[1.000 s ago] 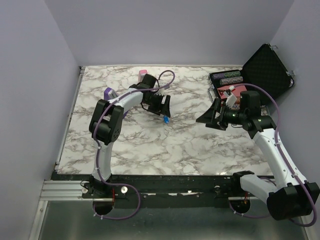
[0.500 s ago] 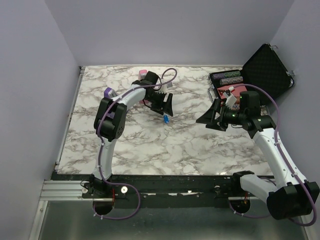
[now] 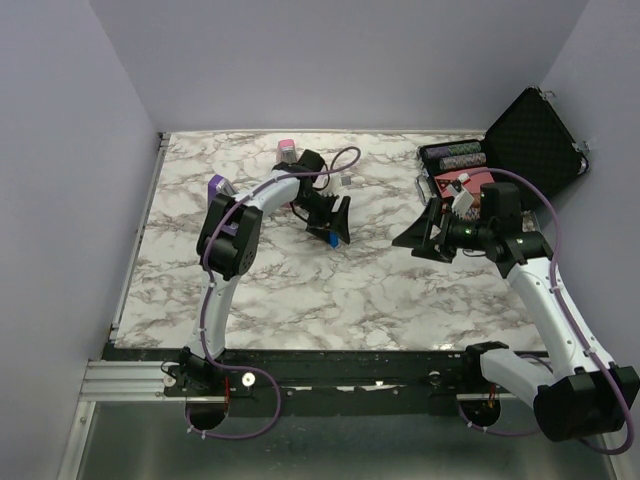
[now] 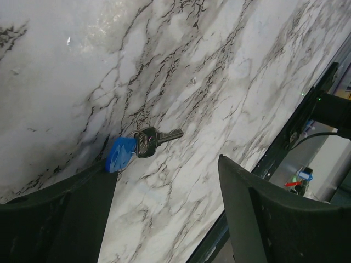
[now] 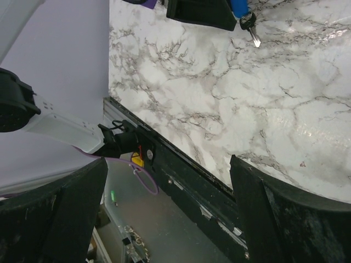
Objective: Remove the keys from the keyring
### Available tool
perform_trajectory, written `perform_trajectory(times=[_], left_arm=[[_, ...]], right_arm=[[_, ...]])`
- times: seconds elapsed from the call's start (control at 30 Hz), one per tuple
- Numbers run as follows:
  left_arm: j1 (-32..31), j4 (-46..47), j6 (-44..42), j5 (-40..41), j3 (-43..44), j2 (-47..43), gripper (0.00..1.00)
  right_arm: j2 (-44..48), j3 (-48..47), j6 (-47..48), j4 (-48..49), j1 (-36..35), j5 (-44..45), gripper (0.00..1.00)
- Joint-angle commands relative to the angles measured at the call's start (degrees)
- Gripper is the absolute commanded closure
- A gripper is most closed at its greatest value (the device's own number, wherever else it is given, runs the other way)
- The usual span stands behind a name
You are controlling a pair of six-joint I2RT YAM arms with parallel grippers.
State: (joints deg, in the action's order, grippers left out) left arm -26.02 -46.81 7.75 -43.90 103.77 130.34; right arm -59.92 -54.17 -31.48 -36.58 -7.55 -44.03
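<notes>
A pink wedge [image 3: 286,147] and a purple wedge [image 3: 216,186] sit far left on the marble table [image 3: 300,300]. An open black case [image 3: 535,130] with rows of chips [image 3: 455,156] stands at its far right.

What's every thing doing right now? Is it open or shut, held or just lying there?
keys: lying flat on the marble table, silver key joined to its blue tag, not gripped.
left hand: open over the keys, holding nothing.
right hand: open, empty.
black case: lid open, standing up.
pink wedge: on the table, untouched.
purple wedge: on the table, untouched.
</notes>
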Motion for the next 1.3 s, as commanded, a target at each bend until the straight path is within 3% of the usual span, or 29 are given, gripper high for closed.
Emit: perform_trajectory(times=[0.0,0.67,1.0,1.13,1.27], left_arm=[[-1.14,0.13,-0.89,-2.86,-1.72,-0.62,0.21],[-2.02,-0.74,0.60,0.48,2.76,0.79,0.37],[-2.63,-6.80,1.66,3.64,9.08,3.86,0.42],[-3.16,-10.23,0.52,7.15,10.76,4.13,0.38],[-4.30,-5.69,0.42,12.60,2.35,-2.44,0.25]], right_arm=[[1.21,-0.94,-0.42,-0.69,-0.27,-1.06,0.00],[1.47,-3.22,2.92,-4.29,-0.27,-0.09,0.00],[1.03,-3.84,3.80,-4.73,-0.27,0.17,0.00],[1.03,-4.10,4.06,-4.91,-0.27,0.26,0.00],[1.03,-4.54,4.24,-5.35,-0.27,0.70,0.00]])
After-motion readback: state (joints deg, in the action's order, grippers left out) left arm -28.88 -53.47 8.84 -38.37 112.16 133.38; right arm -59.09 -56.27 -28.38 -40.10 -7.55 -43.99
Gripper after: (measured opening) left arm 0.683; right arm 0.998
